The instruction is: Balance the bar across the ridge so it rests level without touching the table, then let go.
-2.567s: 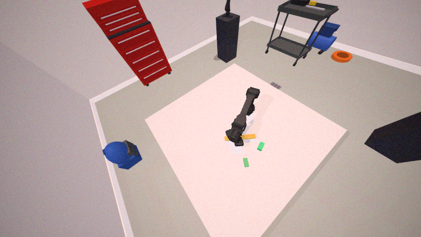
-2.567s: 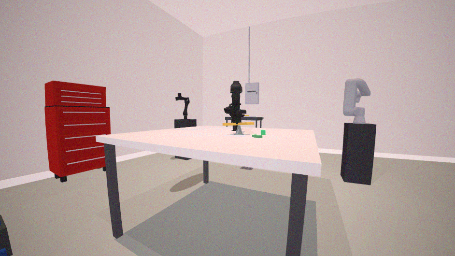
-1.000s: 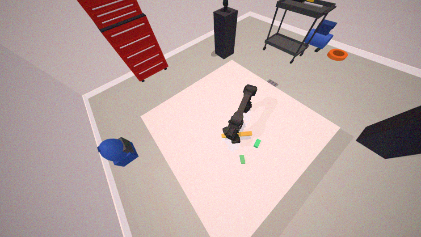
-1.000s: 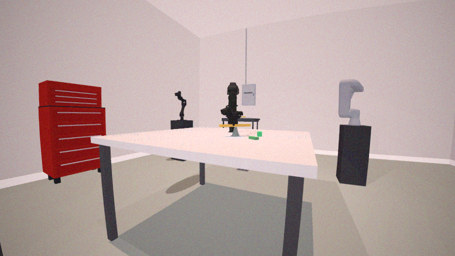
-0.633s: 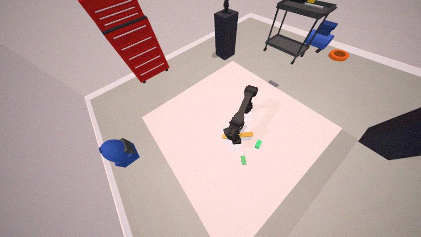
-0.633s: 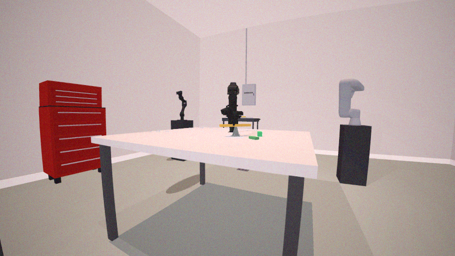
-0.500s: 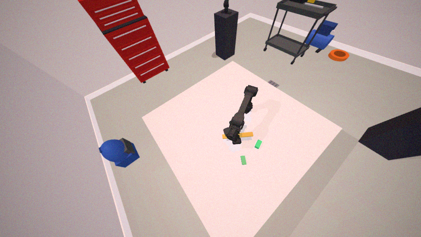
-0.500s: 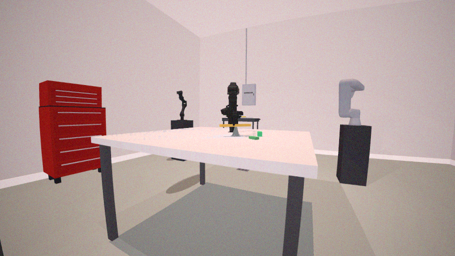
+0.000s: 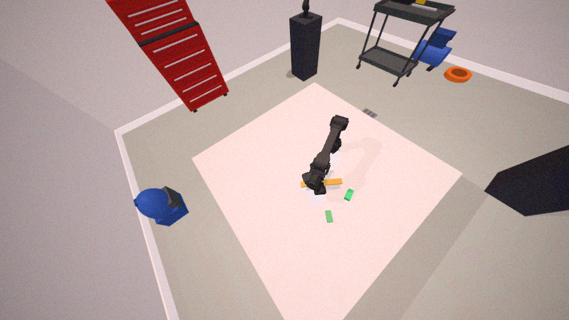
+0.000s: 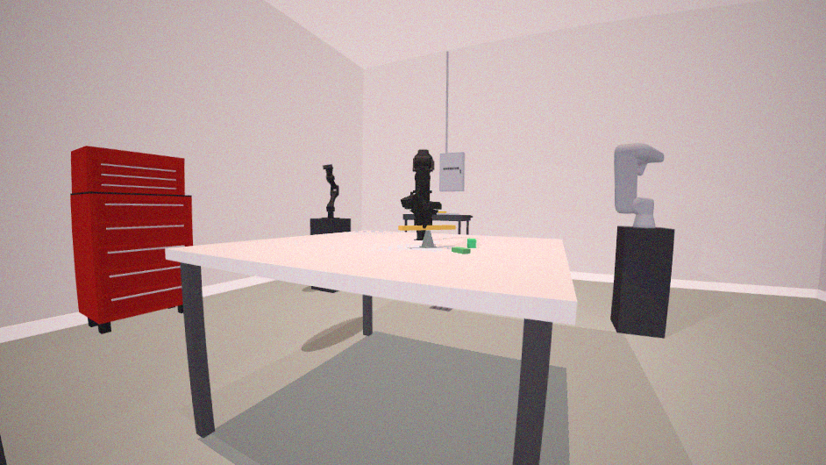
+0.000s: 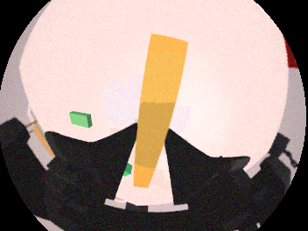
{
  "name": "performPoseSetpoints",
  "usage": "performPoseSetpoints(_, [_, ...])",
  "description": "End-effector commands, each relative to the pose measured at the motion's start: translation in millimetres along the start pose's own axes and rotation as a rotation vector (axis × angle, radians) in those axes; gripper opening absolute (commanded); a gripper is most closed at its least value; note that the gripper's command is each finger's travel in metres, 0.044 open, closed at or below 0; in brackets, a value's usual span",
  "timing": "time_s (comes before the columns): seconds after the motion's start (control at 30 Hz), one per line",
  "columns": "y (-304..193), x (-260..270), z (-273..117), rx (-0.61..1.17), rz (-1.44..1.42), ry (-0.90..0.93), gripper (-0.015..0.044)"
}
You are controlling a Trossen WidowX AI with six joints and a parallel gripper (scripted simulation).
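An orange bar is held off the table, and looks level in the exterior view. My gripper is shut on the bar near its middle, pointing down, with one finger on each long side. The grey ridge stands on the pale table directly under the bar's middle in the exterior view. Its top reaches the bar's underside there; whether they touch is too small to tell. The ridge is hidden by the arm or bar in the other views.
A bright green block stands close to one end of the bar. A flatter green block lies a little farther off. Both are on the table.
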State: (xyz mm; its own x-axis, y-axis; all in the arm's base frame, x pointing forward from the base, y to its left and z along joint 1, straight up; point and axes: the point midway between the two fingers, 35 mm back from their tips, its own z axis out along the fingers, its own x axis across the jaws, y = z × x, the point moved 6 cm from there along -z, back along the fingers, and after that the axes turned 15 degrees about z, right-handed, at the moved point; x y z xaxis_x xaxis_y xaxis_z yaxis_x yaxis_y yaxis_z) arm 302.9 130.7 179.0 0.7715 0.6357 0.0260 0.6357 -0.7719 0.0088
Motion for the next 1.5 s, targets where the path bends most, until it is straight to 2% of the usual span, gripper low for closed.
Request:
performPoseSetpoints(0.0, [0.0, 0.0, 0.0, 0.0, 0.0, 0.0, 0.0026])
performPoseSetpoints(0.17, [0.0, 0.0, 0.0, 0.0, 0.0, 0.0, 0.0158])
performPoseSetpoints(0.2, [0.0, 0.0, 0.0, 0.0, 0.0, 0.0, 0.0167])
performPoseSetpoints(1.47, [0.0, 0.0, 0.0, 0.0, 0.0, 0.0, 0.0172])
